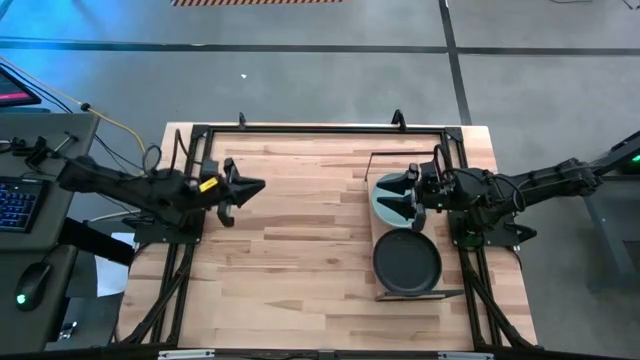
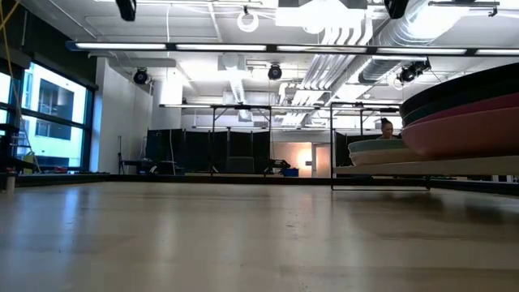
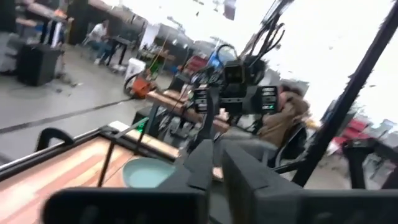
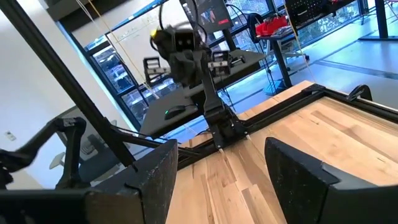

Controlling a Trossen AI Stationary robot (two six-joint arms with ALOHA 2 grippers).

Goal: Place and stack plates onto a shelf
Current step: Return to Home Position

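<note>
The shelf (image 1: 447, 292), a light-wood board in a black wire frame, lies on the table's right side. A black plate (image 1: 407, 262) tops a stack on its near half; the low view shows the black plate (image 2: 474, 85), a dark green one (image 2: 466, 105), a magenta one (image 2: 470, 119) and a light pink one (image 2: 466, 139) below. On the far half lies a pale teal plate (image 1: 384, 207), with a cream plate (image 2: 381, 156) under it. My right gripper (image 1: 402, 199) hovers open over the teal plate. My left gripper (image 1: 256, 185) is moving, shut, at the table's left.
Black frame rails run along the table's far edge (image 1: 320, 128) and both sides. The plank table (image 1: 300, 240) lies bare between the two arms. A keyboard (image 1: 15, 200) and mouse sit off the table's left side. A person (image 2: 387, 128) sits in the room behind.
</note>
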